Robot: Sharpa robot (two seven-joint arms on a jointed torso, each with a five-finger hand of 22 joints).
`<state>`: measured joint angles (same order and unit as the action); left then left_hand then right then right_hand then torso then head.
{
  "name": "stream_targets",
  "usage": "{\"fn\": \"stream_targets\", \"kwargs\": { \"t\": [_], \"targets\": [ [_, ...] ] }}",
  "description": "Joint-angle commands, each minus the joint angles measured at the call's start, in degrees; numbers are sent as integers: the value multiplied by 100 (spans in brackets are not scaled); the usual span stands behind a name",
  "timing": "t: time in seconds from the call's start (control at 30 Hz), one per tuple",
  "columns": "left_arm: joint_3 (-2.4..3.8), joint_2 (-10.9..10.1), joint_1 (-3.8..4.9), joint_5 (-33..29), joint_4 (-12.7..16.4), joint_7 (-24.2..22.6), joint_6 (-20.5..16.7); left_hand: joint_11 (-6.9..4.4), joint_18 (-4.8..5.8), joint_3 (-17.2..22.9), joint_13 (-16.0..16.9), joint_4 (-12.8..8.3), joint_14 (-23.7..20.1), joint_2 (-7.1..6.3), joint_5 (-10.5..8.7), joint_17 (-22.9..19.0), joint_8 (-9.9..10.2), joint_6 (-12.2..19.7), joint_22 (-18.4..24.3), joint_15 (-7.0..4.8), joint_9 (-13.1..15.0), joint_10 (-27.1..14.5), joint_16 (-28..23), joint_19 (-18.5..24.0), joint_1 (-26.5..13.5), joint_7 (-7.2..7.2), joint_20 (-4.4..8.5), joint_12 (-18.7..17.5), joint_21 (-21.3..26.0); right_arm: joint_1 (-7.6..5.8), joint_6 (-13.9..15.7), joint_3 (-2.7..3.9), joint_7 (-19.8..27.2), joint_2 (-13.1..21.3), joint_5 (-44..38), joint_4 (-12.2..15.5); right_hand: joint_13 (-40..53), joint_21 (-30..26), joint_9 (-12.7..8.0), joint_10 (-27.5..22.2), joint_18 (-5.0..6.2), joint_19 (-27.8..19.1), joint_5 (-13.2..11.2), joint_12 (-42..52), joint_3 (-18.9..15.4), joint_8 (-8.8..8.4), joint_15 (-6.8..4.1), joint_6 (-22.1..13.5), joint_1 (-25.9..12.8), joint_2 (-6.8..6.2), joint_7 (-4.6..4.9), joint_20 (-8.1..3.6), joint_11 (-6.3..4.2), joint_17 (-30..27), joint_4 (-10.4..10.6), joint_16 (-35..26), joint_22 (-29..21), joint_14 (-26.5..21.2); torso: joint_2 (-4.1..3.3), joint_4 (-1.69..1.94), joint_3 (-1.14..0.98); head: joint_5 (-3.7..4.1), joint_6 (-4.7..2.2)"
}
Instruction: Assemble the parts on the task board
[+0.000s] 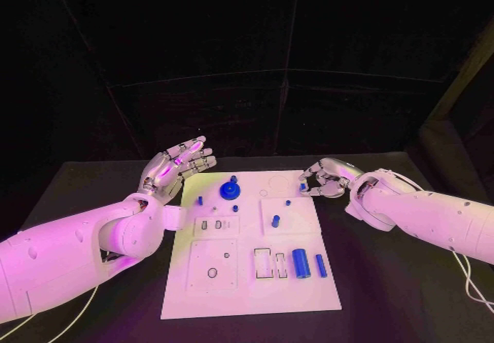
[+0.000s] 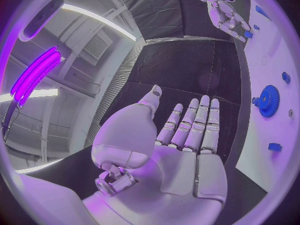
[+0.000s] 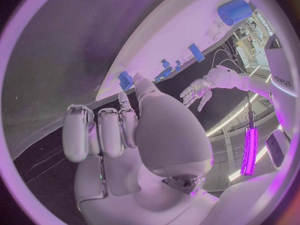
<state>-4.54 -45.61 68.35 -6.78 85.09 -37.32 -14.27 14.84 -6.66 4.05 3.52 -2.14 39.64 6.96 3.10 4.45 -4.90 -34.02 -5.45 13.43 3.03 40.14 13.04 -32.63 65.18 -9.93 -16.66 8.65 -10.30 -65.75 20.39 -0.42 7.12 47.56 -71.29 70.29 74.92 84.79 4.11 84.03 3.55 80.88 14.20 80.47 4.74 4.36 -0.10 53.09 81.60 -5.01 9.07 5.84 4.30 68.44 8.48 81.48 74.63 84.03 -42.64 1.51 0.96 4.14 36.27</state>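
Two white arms reach over the black table in the head view, with the white task board lying between them. The left hand hovers just off the board's far left corner, its fingers spread wide and holding nothing. The right hand sits at the board's far right corner, fingers curled in close around a small blue part there; whether it actually pinches that piece, I cannot tell. A blue gear stands on the far half of the board, a blue peg right of it toward the middle, and a blue cylinder with a thinner blue rod lie near the right edge closer in. In the left wrist view, the left hand is flat and open, fingers straight and slightly apart, the gear on the board beside it. In the right wrist view, the right hand curls its fingers toward the board's edge, its fingertip just at the small blue part.
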Motion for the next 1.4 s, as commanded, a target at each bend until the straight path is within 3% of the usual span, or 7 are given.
{"fn": "stream_targets", "kwargs": {
  "t": [0.03,0.2,0.83,1.0,1.07,1.23,1.4],
  "targets": [
    [5,12,8,13,-1,-16,55,2,-74,1,5,-47,36,44,10,-9,6,-39,2,-10,9,17,-16,-16,0,-711,0,8,-6,5,-65,2,-7,-35,81,-42,730,-8,14,42,-32,-17,24,25,9,51,-35,84,7,101,1,6,-36,9,-57,-4,10,233,1,4,2,3,2],
    [5,14,8,13,-2,-8,60,2,-74,1,5,-47,36,44,10,-9,6,-39,2,-10,9,17,-16,-16,0,-711,0,8,-6,30,-127,3,-39,-81,89,-103,746,-6,24,55,-33,-12,-81,43,60,109,-49,221,17,200,-19,-4,-54,11,-103,-2,17,235,0,-2,0,-29,25],
    [5,12,7,13,-11,23,62,3,-72,8,3,-52,35,53,11,-11,6,-30,5,-9,7,8,-18,-18,3,-712,0,7,-4,47,-152,3,-50,-116,92,-171,769,2,21,72,-38,4,-192,68,100,137,-60,301,10,266,-35,-14,-68,28,-149,6,42,240,3,-4,-4,-7,64],
    [4,12,7,13,-9,25,63,3,-72,8,3,-52,35,53,11,-11,6,-30,5,-9,7,8,-18,-18,3,-712,0,7,-4,47,-106,3,-30,-123,92,-168,782,8,49,83,-40,14,-229,82,180,246,-99,530,25,367,-106,-40,-123,33,-197,9,58,242,6,2,-3,2,71],
    [4,12,7,13,-10,25,64,4,-72,10,3,-53,35,55,11,-11,7,-29,5,-9,7,7,-18,-21,4,-712,0,7,-4,47,-59,3,-31,-123,92,-166,788,13,70,88,-42,23,-371,87,248,315,-136,675,46,433,-161,-70,-171,40,-229,12,72,244,6,7,-2,4,75],
    [4,10,7,13,-7,25,66,4,-72,10,3,-53,35,56,11,-11,7,-29,5,-9,7,7,-18,-22,4,-712,0,7,-5,48,245,4,-69,-108,80,-141,810,27,137,107,-51,50,-580,107,464,474,-241,994,148,604,-306,-163,-296,59,-359,18,117,251,7,9,-5,3,82],
    [4,-4,7,13,8,25,63,4,-72,10,3,-53,35,56,11,-11,7,-29,5,-9,7,7,-18,-22,4,-712,0,7,-5,48,557,5,-49,-80,72,-66,831,48,154,127,-64,85,-609,129,575,501,-275,1049,164,644,-342,-205,-329,86,-432,28,175,258,2,2,6,-11,82]
  ]
}}
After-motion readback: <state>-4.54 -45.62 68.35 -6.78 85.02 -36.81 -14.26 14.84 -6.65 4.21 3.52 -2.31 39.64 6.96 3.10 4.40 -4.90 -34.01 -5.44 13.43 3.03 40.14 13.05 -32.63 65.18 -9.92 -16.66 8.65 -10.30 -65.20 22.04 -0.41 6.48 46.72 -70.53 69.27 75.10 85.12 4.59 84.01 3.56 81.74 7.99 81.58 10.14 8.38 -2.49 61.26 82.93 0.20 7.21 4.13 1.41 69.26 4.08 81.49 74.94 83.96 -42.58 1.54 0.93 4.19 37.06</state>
